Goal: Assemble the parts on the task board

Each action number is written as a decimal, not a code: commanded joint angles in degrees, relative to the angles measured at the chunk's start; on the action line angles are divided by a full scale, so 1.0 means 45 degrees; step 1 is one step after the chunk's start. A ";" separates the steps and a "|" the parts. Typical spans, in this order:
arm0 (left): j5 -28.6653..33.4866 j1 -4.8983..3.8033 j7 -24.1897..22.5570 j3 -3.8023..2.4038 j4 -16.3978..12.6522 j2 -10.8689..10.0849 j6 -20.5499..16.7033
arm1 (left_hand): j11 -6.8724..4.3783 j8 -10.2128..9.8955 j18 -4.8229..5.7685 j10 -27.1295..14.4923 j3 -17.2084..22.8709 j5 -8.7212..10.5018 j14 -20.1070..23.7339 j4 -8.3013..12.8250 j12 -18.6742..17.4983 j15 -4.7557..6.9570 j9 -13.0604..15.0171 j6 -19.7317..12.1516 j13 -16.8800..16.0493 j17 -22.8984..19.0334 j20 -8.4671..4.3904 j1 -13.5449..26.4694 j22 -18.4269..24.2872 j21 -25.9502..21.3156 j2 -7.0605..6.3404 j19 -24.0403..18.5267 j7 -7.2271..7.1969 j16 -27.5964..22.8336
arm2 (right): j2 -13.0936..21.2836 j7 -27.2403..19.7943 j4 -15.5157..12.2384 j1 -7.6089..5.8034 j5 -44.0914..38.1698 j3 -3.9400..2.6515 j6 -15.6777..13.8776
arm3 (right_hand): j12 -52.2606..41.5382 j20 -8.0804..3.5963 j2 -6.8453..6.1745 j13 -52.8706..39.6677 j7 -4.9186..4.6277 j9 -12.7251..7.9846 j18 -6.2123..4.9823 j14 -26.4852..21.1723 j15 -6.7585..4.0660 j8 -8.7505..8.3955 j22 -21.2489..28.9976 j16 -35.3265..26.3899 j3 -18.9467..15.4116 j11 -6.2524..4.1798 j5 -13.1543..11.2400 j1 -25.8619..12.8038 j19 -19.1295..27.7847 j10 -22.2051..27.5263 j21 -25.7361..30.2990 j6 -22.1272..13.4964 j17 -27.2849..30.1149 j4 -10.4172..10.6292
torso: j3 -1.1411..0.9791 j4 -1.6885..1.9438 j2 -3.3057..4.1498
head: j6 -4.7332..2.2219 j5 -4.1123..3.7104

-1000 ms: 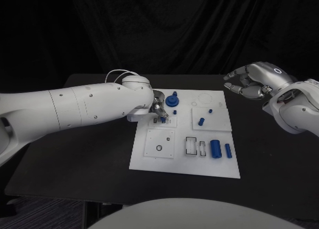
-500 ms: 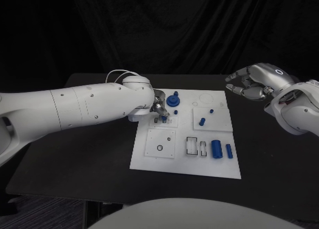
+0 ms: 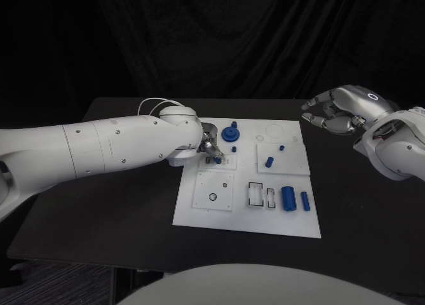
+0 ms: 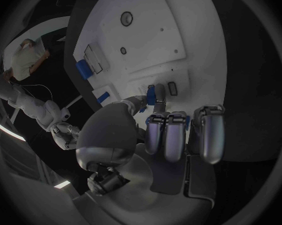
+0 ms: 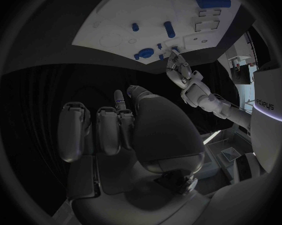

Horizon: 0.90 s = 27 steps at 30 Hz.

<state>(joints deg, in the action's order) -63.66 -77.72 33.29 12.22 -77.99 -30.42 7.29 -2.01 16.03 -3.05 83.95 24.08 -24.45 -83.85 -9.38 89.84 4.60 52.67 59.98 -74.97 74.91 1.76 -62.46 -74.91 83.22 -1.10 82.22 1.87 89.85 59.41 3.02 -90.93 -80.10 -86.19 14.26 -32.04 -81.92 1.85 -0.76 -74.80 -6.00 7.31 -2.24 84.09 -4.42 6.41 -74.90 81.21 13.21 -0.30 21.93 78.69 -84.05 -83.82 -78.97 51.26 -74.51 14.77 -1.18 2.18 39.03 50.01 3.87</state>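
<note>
Left hand [image 3: 210, 141] is down on the task board [image 3: 249, 219] near its 10 o'clock edge, pinching a small blue peg [image 4: 151, 94] upright at a slot in the raised white block. Right hand [image 3: 338, 109] hovers off the board at 2 o'clock, fingers curled in, holding nothing. Large blue cylinder [image 3: 287, 197] lies toward 4 o'clock; blue round knob [image 3: 230, 133] stands near 12.

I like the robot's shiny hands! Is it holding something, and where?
The left hand pinches a small blue part by its end over the task board. The right hand holds nothing.
</note>
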 commanded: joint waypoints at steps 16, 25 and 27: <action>0.0064 0.0264 -0.0213 -0.0012 -0.0341 -0.0286 -0.0898 | -0.0030 -0.0150 0.0045 0.1344 0.0171 0.0080 -0.1367 0.0054 0.0035 0.0046 0.0016 -0.0098 -0.3341 0.3354 -0.0020 0.0170 -0.1302 -0.0103 0.0087 -0.0064 -0.0006 0.0033 | 0.0017 0.0379 -0.0024 0.0033 -0.0031 -0.0009 0.0162 | 0.0137 0.0084 -0.0054 0.0285 0.0017 -0.0050 -0.0093 0.0667 0.0082 -0.0121 -0.2573 -0.0104 0.0137 0.0015 0.0106 0.0180 -0.0405 0.0102 0.0096 -0.0019 0.0074 -0.0033 | -0.0004 -0.0011 -0.0027 | -0.0002 0.0005; 0.0063 0.0317 -0.0335 -0.0012 -0.0276 -0.0261 -0.0971 | -0.0015 -0.0231 0.0026 0.1344 0.0205 0.0228 -0.1367 0.0032 0.0035 0.0033 0.0003 -0.0087 -0.3341 0.3354 -0.0008 0.0263 -0.1247 -0.0165 0.0096 -0.0116 0.0008 0.0033 | 0.0000 0.0407 -0.0008 0.0045 -0.0031 -0.0009 0.0210 | 0.0137 0.0084 -0.0054 0.0285 0.0017 -0.0050 -0.0093 0.0667 0.0082 -0.0121 -0.2573 -0.0104 0.0137 0.0015 0.0106 0.0180 -0.0405 0.0102 0.0096 -0.0019 0.0074 -0.0033 | 0.0005 -0.0003 -0.0016 | -0.0002 -0.0006; 0.0062 0.0324 -0.0366 -0.0012 -0.0252 -0.0247 -0.1009 | -0.0015 -0.0231 0.0026 0.1344 0.0205 0.0228 -0.1367 0.0032 0.0035 0.0033 0.0003 -0.0087 -0.3341 0.3354 -0.0008 0.0263 -0.1247 -0.0165 0.0096 -0.0116 0.0008 0.0033 | -0.0003 0.0410 -0.0005 0.0048 -0.0031 -0.0009 0.0219 | 0.0169 0.0083 -0.0053 0.0342 0.0019 -0.0060 -0.0098 0.0662 0.0080 -0.0141 -0.2566 -0.0120 0.0151 0.0011 0.0110 0.0184 -0.0396 0.0127 0.0118 -0.0042 0.0099 -0.0039 | 0.0003 -0.0001 -0.0015 | -0.0002 -0.0019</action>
<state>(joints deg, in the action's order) -63.66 -76.48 32.63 12.10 -79.19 -31.64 3.25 -2.01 15.28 -3.06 83.95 24.71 -23.68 -83.85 -9.10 89.84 4.60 52.73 59.65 -74.96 74.91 1.76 -61.47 -74.91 82.66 -1.16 82.22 1.95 89.85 59.38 3.70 -90.91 -80.04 -86.19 14.26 -31.41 -81.50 1.85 -1.00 -74.79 -6.00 7.14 -2.23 84.09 -4.42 6.03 -74.90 80.96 13.64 -0.18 22.15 78.93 -84.05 -83.70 -78.75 51.26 -74.12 14.57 -1.19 2.12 38.93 50.01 3.86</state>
